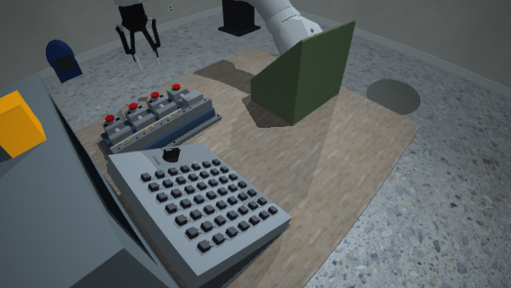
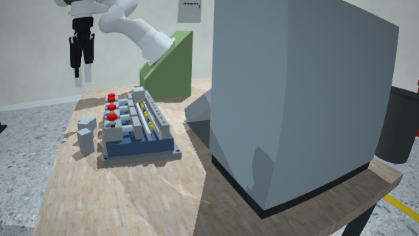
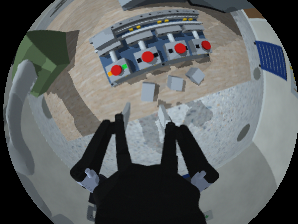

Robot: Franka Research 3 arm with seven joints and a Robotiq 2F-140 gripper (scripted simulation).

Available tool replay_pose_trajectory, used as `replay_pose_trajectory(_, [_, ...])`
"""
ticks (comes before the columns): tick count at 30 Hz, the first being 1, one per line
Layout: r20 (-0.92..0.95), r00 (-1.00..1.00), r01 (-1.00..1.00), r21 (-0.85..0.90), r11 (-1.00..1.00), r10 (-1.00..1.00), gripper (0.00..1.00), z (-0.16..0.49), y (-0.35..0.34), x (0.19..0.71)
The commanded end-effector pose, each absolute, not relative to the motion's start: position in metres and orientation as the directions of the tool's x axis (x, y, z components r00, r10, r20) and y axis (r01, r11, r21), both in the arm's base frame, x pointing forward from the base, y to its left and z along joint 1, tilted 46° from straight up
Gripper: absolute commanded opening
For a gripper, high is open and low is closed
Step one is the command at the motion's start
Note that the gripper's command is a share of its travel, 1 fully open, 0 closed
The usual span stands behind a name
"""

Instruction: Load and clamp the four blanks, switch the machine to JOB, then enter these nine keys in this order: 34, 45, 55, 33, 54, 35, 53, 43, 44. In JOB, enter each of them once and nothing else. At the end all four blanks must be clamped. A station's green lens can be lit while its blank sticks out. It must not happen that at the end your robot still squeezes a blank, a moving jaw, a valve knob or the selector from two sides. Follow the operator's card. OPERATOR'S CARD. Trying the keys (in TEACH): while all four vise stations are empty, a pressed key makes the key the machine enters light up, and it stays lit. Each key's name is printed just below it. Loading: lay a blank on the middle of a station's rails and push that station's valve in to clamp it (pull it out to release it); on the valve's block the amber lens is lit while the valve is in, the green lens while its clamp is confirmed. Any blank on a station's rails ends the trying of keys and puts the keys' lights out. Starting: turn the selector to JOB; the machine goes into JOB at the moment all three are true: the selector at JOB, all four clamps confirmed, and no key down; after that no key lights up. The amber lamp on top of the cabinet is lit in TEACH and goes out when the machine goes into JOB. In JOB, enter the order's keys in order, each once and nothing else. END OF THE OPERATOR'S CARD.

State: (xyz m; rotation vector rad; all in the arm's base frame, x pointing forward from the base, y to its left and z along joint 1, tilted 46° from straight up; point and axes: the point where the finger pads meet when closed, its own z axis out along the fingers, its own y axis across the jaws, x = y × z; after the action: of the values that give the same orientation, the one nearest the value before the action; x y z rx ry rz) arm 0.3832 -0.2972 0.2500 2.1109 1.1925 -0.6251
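Observation:
My gripper (image 1: 148, 64) (image 2: 83, 78) (image 3: 144, 109) is partly open and empty, high beyond the valve side of the vise row. One blank (image 1: 192, 97) (image 2: 139, 93) (image 3: 103, 39) sits in the station nearest the green stand; I cannot tell if it is centred. That station's green lens (image 1: 171, 91) (image 3: 125, 66) and amber lens (image 3: 109, 74) are lit. The other three stations hold no blank. Three loose blanks lie beside the row: one (image 3: 148, 91), another (image 3: 175, 82) and a third (image 3: 195, 75). The selector (image 1: 171, 155) is black; its setting is unclear. No key shows light on the keyboard (image 1: 243, 258).
The orange lamp (image 1: 20, 126) tops the grey cabinet (image 1: 58, 198) (image 2: 251, 92), which stands close beside the keyboard. The green stand (image 1: 315, 76) (image 2: 173, 74) (image 3: 47, 55) carries the arm near one end of the vise row. Red-topped valves stick up along the row.

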Motion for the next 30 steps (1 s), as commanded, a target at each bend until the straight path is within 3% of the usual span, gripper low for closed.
replay_pose_trajectory(1, [-0.654, 0.479, 0.875, 0.301, -0.38, 0.585, 0.4, 0.235, -0.311, 0.39])
replay_pose_trajectory(30, [-0.654, 0.479, 0.875, 0.301, -0.38, 0.585, 0.4, 0.172, -0.376, 0.384])
